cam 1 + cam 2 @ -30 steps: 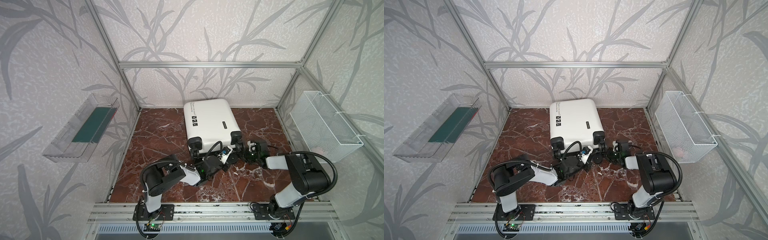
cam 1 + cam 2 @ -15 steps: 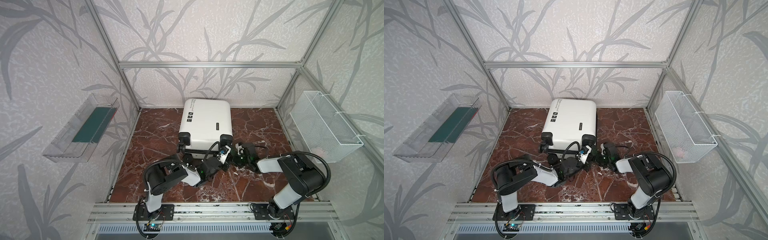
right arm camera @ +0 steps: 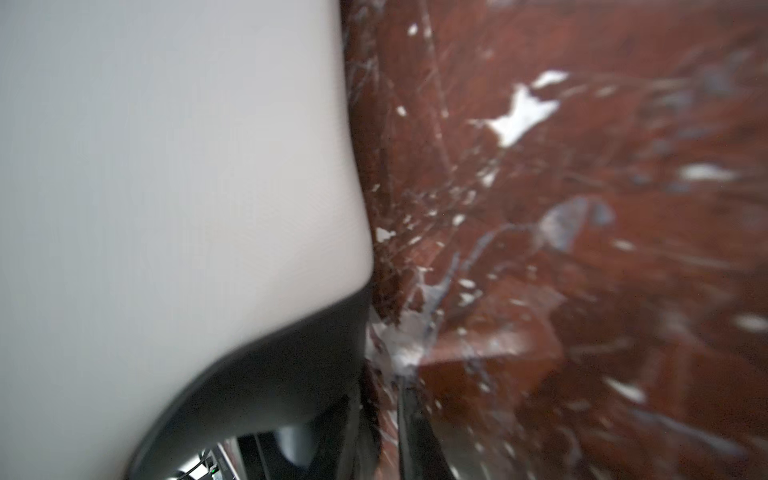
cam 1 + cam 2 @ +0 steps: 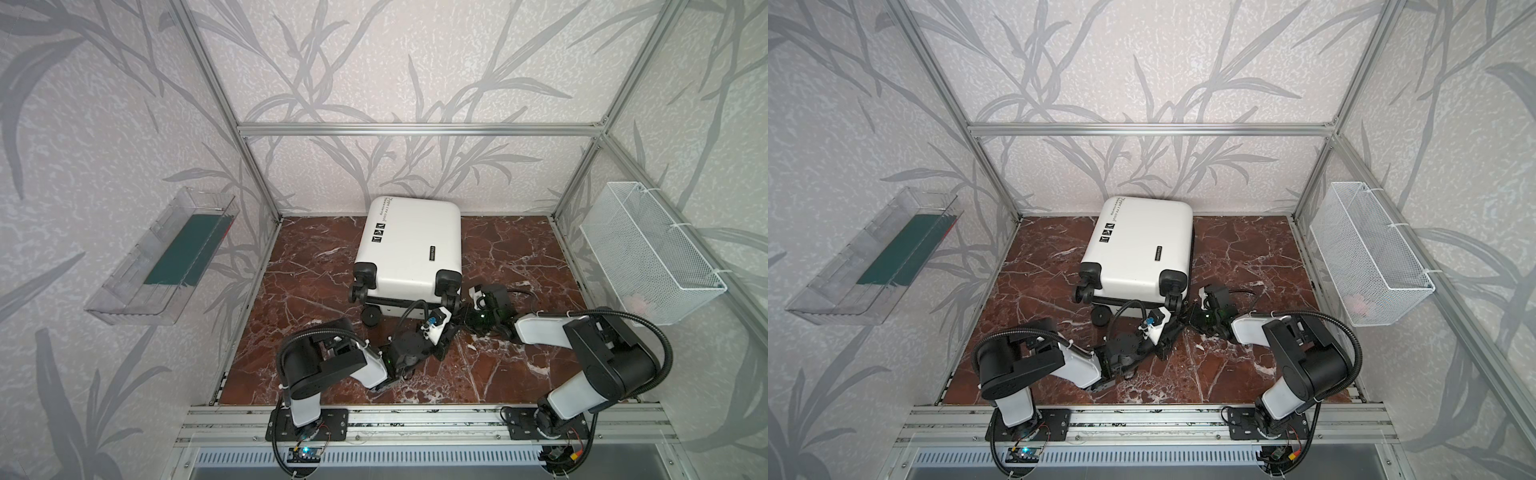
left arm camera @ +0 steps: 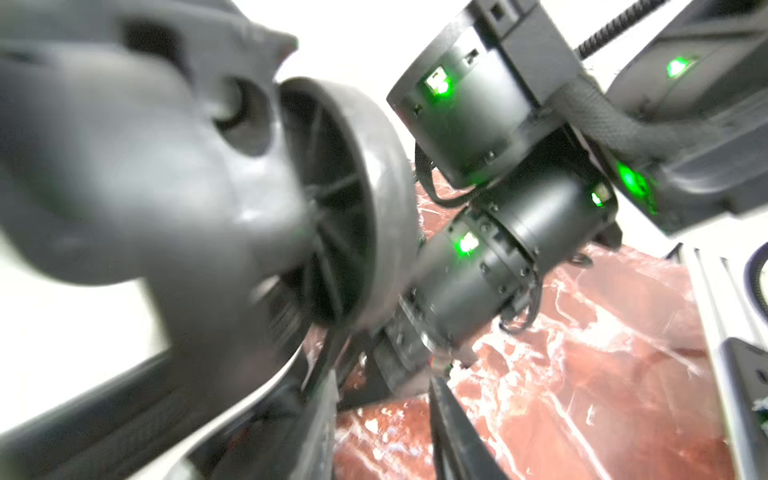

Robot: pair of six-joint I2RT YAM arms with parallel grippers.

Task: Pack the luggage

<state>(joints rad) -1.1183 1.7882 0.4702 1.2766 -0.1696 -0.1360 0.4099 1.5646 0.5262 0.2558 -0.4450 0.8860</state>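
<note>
Whereas a second ago it lay skewed the other way, the luggage [image 4: 409,245] [image 4: 1142,245], white, closed, flat at the back middle of the marble floor [image 4: 519,257], has swung its wheeled end leftward in both top views. The left gripper [image 4: 453,320] and right gripper [image 4: 467,309] are both low beside its near right wheel [image 4: 451,293], and the jaw spacing cannot be told for either. Judged to be repositioning only: the case is unopened and packing has not begun.

Luggage [image 4: 409,245] lies flat mid-table, far end up by the back wall; no lane behind it. Table [image 4: 316,266] is bare on both flanks, open out to the side frames. Near strip by the rail is bare at both corners. Wheel end is crowded: left arm [image 4: 374,368] and right arm [image 4: 540,332] meet at the right wheel [image 4: 450,296].
</note>
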